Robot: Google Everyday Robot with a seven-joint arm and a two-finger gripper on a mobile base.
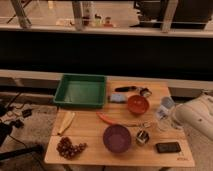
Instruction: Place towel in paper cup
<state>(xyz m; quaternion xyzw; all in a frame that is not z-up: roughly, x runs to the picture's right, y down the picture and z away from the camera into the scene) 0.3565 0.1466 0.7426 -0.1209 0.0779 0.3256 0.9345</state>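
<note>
A small blue folded towel (117,98) lies on the wooden table (85,130), just right of the green tray and left of the orange bowl. A pale paper cup (167,103) stands upright near the table's right edge. My white arm (197,117) reaches in from the right. The gripper (162,119) is well above the table just in front of the cup, well to the right of the towel. Nothing shows in it.
A green tray (80,91) is at the back left. An orange bowl (137,104), a purple bowl (117,138), a small metal cup (142,137), a black phone (167,147), a red pepper (107,119), a banana (65,122), grapes (68,147) and a black-handled tool (131,89) lie around.
</note>
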